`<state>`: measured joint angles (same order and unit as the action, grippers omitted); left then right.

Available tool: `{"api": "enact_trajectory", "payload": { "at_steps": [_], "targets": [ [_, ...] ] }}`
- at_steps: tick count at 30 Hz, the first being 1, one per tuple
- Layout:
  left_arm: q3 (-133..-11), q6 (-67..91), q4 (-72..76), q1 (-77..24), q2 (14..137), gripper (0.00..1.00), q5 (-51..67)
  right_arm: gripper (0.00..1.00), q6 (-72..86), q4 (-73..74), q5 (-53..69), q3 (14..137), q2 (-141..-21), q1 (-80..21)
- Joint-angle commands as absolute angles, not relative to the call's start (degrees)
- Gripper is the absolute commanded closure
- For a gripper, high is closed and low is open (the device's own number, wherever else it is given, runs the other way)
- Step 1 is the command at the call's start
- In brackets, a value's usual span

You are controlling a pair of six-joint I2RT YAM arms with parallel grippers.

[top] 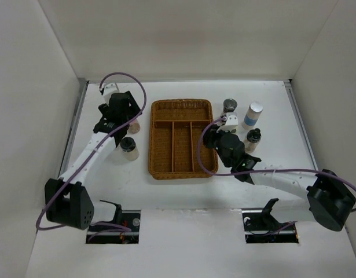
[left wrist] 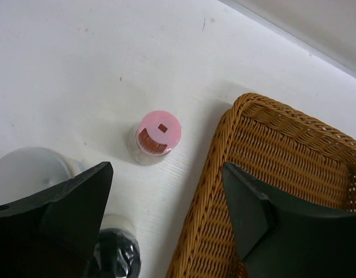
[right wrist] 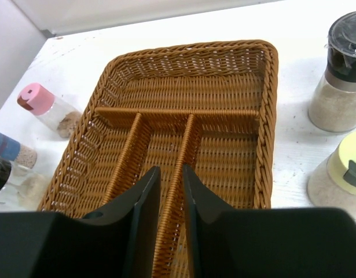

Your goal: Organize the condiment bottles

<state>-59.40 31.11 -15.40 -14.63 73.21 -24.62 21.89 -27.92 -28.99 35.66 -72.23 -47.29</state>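
My left gripper [left wrist: 166, 174] is open and empty above the table, between a pink-lidded jar [left wrist: 159, 133] ahead and the wicker tray's left rim [left wrist: 224, 174]. A black-capped bottle [left wrist: 114, 258] and a white cylinder top [left wrist: 33, 171] lie under its left finger. In the top view it [top: 123, 113] hovers over the left group of bottles, near the black-capped bottle [top: 129, 148]. My right gripper [right wrist: 172, 169] is shut with a narrow slit, empty, above a tray divider. A grey-lidded jar [right wrist: 342, 75] and a yellow-lidded jar [right wrist: 340, 174] stand to its right.
The brown wicker tray [top: 180, 171] sits mid-table with its compartments empty. Right of it stand the grey-lidded jar [top: 230, 106], a blue-banded white cylinder [top: 253, 114] and another black-capped bottle [top: 253, 139]. White walls close in the back and sides.
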Motion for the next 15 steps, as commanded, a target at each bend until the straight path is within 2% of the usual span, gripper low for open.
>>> {"api": "enact_trajectory", "payload": {
  "at_steps": [1,3,6,8,15],
  "targets": [
    [-63.98,28.57,-11.96,-14.19,76.89,0.24,-23.73,0.7,21.62,-31.9,-27.86,36.12,-72.86,-47.5],
    [-65.73,28.21,-11.69,-14.37,80.32,0.24,-24.26,0.64,21.62,-31.99,-27.34,36.47,-73.82,-47.5],
    [-67.06,27.6,-11.16,-14.46,83.75,0.24,-25.57,0.48,21.53,-31.99,-26.89,36.83,-74.35,-47.5],
    [-67.67,26.99,-11.16,-14.28,86.12,0.25,-26.28,0.42,21.27,-31.99,-26.89,36.91,-74.01,-47.94],
    [-67.5,25.93,-10.11,-14.02,90.17,0.33,-30.23,0.39,21.27,-32.34,-26.89,36.65,-73.83,-47.94]
  ]
}}
